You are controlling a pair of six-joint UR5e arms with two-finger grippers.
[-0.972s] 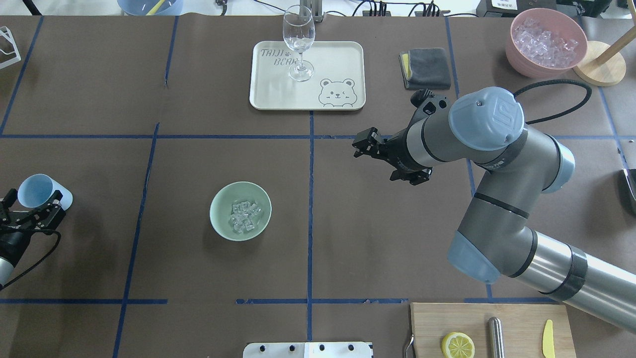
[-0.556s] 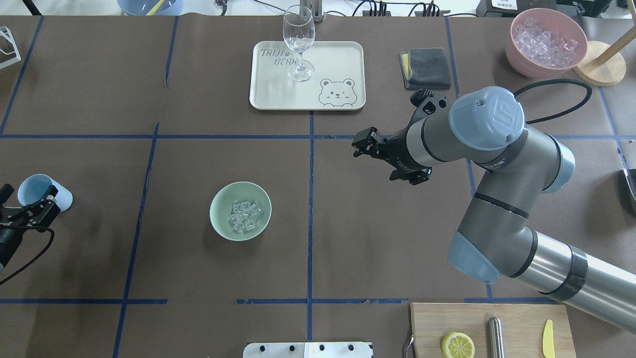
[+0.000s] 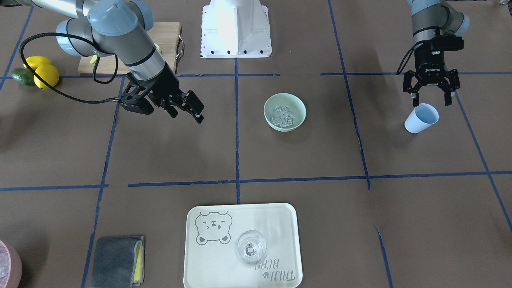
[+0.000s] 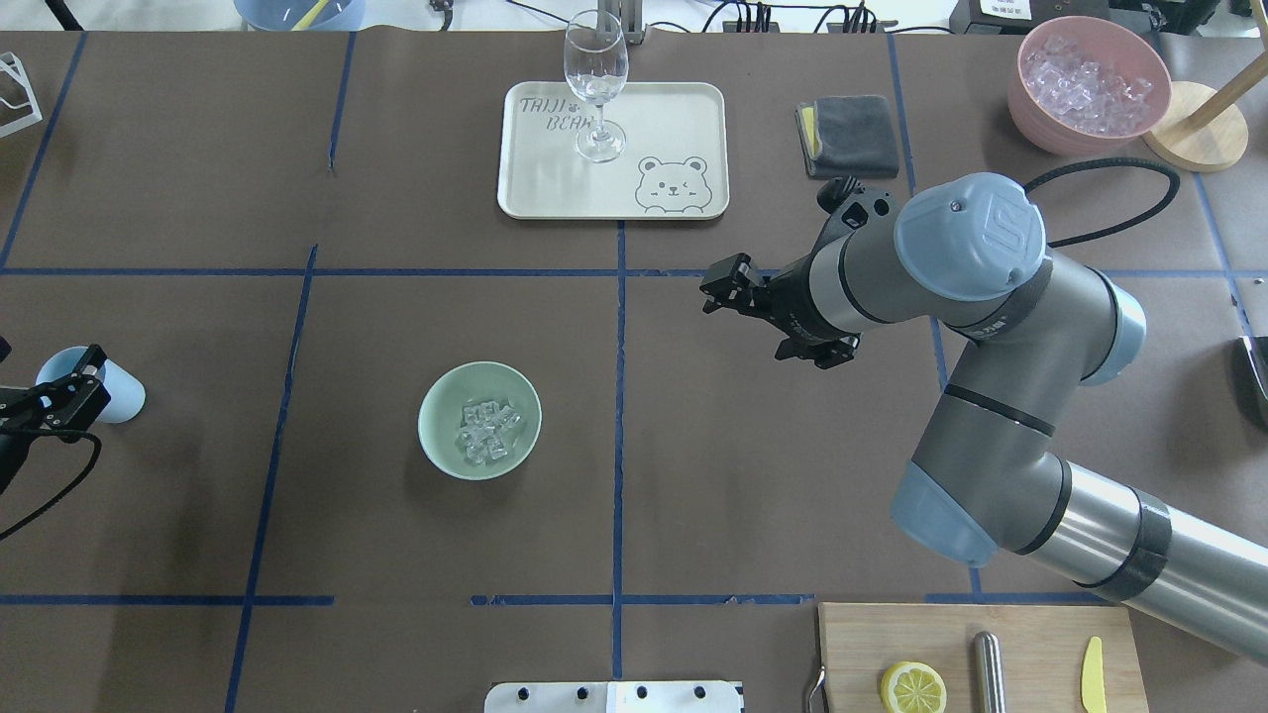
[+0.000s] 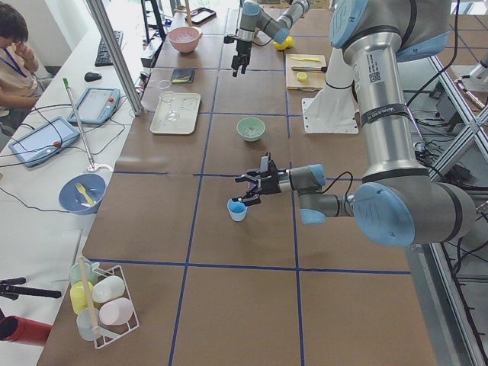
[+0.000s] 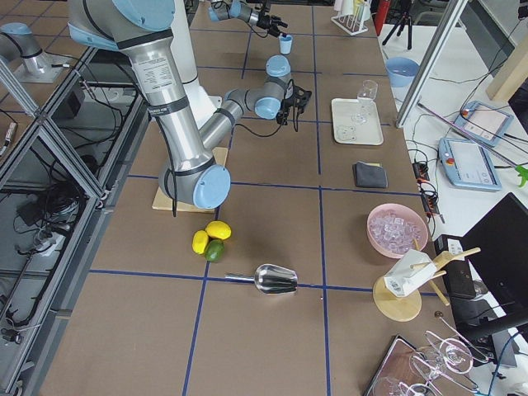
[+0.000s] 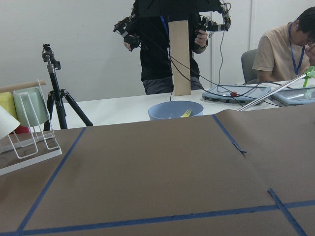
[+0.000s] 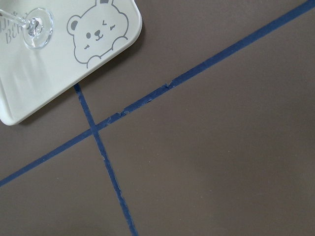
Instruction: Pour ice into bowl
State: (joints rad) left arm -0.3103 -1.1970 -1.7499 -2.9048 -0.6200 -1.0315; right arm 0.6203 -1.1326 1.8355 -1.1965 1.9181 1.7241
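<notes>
The mint-green bowl [image 4: 443,424] [image 3: 299,112] sits left of the table's middle with a small heap of clear ice [image 4: 487,433] [image 3: 283,115] inside it. A light blue cup [image 4: 111,393] [image 3: 421,118] stands upright near the table's left edge, and it looks empty. My left gripper [image 3: 431,102] [image 5: 246,189] is open and empty just behind the cup, apart from it. My right gripper [image 3: 199,113] [image 4: 709,295] is open and empty, and hovers over the table to the right of the bowl. Neither wrist view shows fingers.
A cream tray [image 4: 674,119] with a wine glass [image 4: 595,84] lies at the far middle. A grey cloth [image 4: 848,136] and a pink bowl of ice [image 4: 1088,84] are far right. A cutting board [image 4: 1030,644] with a lemon half [image 4: 912,687] is near right.
My left gripper was already open by the blue cup and has moved up. The cup stays standing. The right arm has barely moved.
</notes>
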